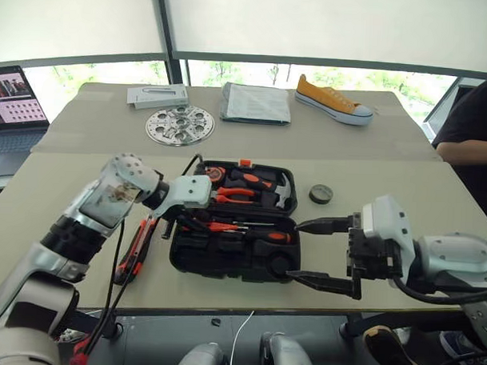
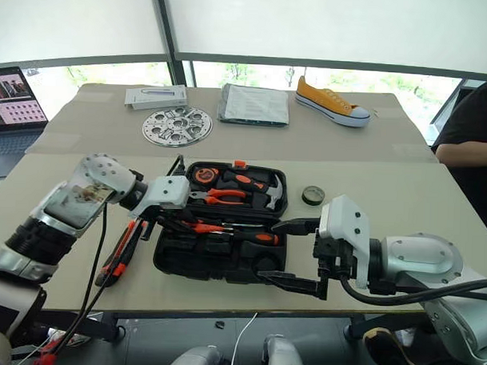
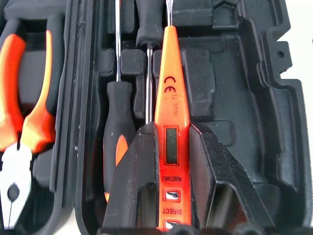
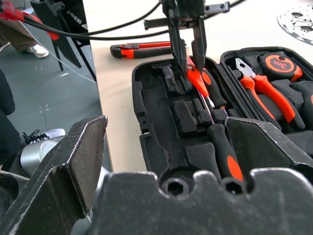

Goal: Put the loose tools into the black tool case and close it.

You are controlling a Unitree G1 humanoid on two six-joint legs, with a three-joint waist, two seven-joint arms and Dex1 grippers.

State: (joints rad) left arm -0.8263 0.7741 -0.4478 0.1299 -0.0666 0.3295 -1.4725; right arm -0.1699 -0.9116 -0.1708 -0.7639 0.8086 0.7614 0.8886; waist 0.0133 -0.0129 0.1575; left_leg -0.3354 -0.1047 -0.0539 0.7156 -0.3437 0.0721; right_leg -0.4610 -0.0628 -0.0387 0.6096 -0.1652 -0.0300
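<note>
Left gripper [image 1: 175, 222], head views: over the near half of the open black tool case [image 1: 224, 266], fingers pinching the slim orange pen-like tool [image 1: 224, 227]. Right gripper [image 1: 319, 253] hovers at the case's right edge, fingers spread wide, empty. Utility knife [image 1: 134, 251] lies on the table left of the case, tape roll [image 1: 321, 193] to its right, both still out.

Left wrist view: pen tool clamped between both fingers [image 3: 134, 171], tip pointing along the recesses, beside a screwdriver [image 3: 117, 127] already lying in the tray; pliers [image 3: 24, 122] in the far half.

Right wrist view: second screwdriver [image 4: 222, 149] in the tray, tape measure [image 4: 279, 63] and pliers seated.

Risk: pen released off its slot rests on the screwdriver shafts, sits proud, blocks closing.
</note>
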